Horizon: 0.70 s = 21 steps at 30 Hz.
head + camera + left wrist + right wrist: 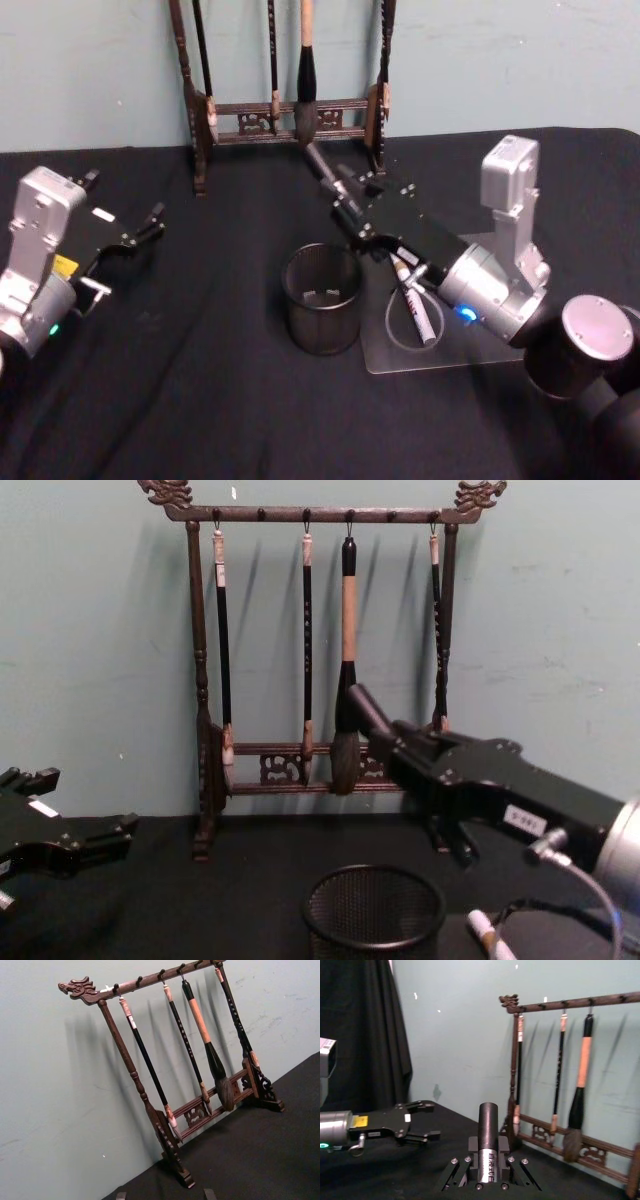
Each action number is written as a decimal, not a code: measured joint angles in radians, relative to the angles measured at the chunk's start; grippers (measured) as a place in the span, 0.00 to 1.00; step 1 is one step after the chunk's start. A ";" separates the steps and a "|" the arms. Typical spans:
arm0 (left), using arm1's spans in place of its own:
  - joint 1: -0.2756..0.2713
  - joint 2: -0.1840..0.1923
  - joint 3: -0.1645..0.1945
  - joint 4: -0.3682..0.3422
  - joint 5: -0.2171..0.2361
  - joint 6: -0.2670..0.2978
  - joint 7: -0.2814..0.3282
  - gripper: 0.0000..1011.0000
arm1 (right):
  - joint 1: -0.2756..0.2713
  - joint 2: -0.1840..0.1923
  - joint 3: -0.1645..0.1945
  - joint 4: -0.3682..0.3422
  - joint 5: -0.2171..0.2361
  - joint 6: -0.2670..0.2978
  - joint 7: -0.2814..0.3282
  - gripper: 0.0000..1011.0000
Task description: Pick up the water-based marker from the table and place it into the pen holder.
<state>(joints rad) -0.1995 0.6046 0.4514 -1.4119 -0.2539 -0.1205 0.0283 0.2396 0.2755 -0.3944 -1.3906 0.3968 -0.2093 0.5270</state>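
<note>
My right gripper [347,197] is shut on a dark grey water-based marker [321,164] that sticks out past the fingertips and slants up toward the back wall. The marker [488,1146] has a printed silver band near the jaws, and in the chest view the marker [368,713] hangs above and slightly right of the pen holder. The pen holder [322,299], a round black mesh cup [374,912], stands upright just in front and left of the right gripper [402,748]. My left gripper [140,235] rests open at the table's left, holding nothing.
A tall dark wooden brush rack [290,110] with hanging brushes stands at the back, close behind the marker tip. A clear plate [440,355] to the right of the holder carries a white marker [418,306] and a cable loop. Black cloth covers the table.
</note>
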 joint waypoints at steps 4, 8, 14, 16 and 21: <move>0.000 0.000 0.000 0.000 0.000 0.000 0.000 0.99 | 0.007 -0.013 -0.025 0.023 0.005 -0.007 0.009 0.23; 0.000 0.000 0.000 0.000 0.000 0.000 0.000 0.99 | 0.010 -0.020 -0.037 0.037 0.004 -0.014 0.010 0.23; 0.000 0.000 0.000 0.000 0.000 0.000 0.000 0.99 | 0.017 -0.033 -0.057 0.065 -0.010 -0.033 0.010 0.23; 0.000 0.000 0.000 0.000 0.000 0.000 0.000 0.99 | 0.020 -0.037 -0.063 0.075 -0.016 -0.037 0.010 0.22; 0.000 0.000 0.000 0.000 0.000 0.000 0.000 0.99 | 0.023 -0.042 -0.072 0.091 -0.027 -0.042 0.010 0.23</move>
<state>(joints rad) -0.1996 0.6046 0.4514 -1.4120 -0.2539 -0.1205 0.0283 0.2626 0.2334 -0.4669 -1.2998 0.3701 -0.2510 0.5366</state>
